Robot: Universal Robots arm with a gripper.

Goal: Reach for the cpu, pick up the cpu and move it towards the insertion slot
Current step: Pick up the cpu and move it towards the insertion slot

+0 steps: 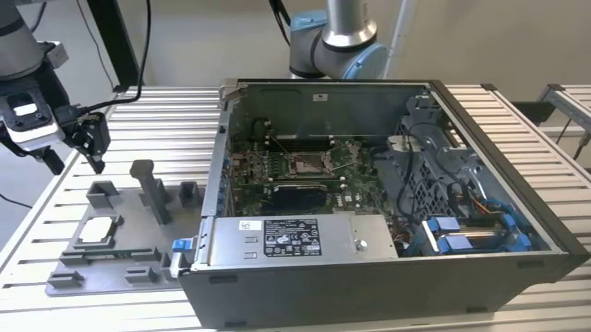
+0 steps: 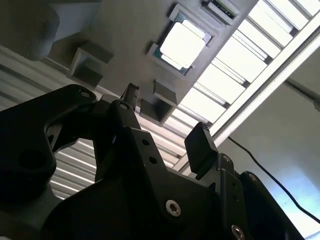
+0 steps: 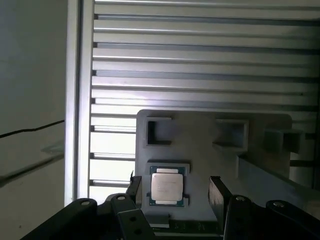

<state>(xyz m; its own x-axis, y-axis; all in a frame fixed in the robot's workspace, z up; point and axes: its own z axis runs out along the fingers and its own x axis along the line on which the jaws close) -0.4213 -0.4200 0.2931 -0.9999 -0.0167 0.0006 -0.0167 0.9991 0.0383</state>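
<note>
silvery cpu (image 1: 97, 230) sits in the grey tray (image 1: 134, 238), about 6 o'clock from the gripper (image 1: 91, 146) in the exterior view. jaws spread wide, holding nothing. slatted aluminium table (image 1: 522, 131) underneath, open pc case (image 1: 369, 290) at 3 o'clock.

gripper (image 3: 175, 186) jaws spread wide, black fingers (image 3: 218, 192) well apart, cpu (image 3: 166, 186) seen in gap between them, no contact. cpu lies flat in square recess of grey tray (image 3: 200, 135), silvery lid up, dark green rim showing. Tray has raised blocks and square pockets (image 3: 158, 132) beyond cpu. Tray sits on slatted aluminium desk (image 3: 200, 60). Grey floor (image 3: 30, 75) past desk edge, thin black cable (image 3: 30, 131) running across it
</note>
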